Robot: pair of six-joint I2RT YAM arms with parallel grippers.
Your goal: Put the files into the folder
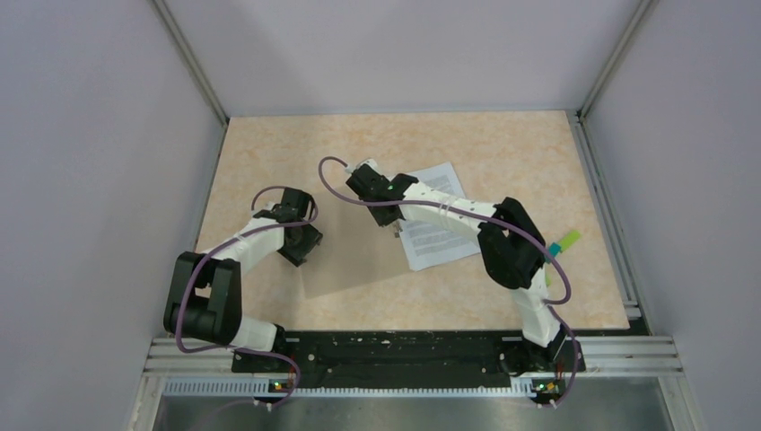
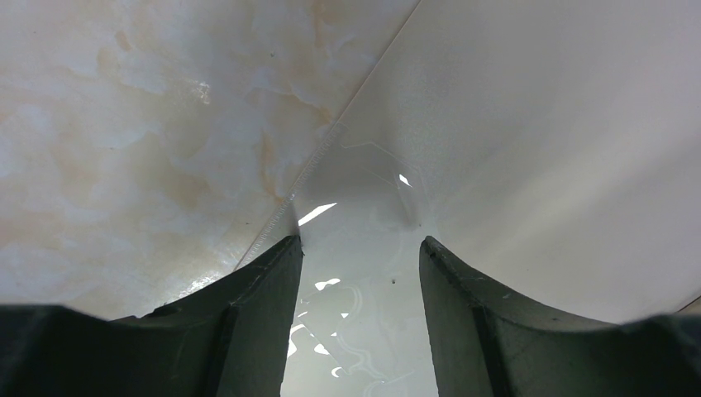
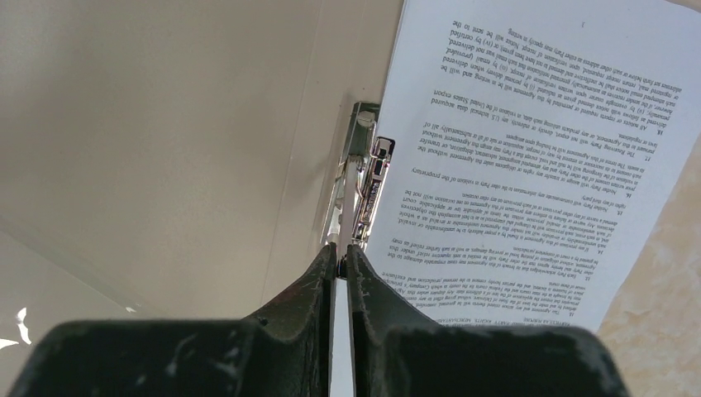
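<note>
1. Grey walls box in a beige marbled tabletop, and both arms reach over it from the near edge
2. Right gripper has its fingers almost together on the end of a thin metal lever. This looks like the lever of the folder's clip, pinched so the clip can be worked
3. Just ahead of those fingertips the metal clip sits along the folder's spine. To their right lie the files, printed sheets resting flat outside the folder and partly under the right arm in the top view
4. Left gripper stands open with nothing between its fingers, low over a smooth pale surface that I take for the folder. That surface's edge runs ahead and to the gripper's left, with bare table beyond. I judge it is placed there to steady the folder while the other arm works the clip
5. Filing looks not yet begun: the sheets need to slide leftward from beside the right gripper, under the clip
</note>
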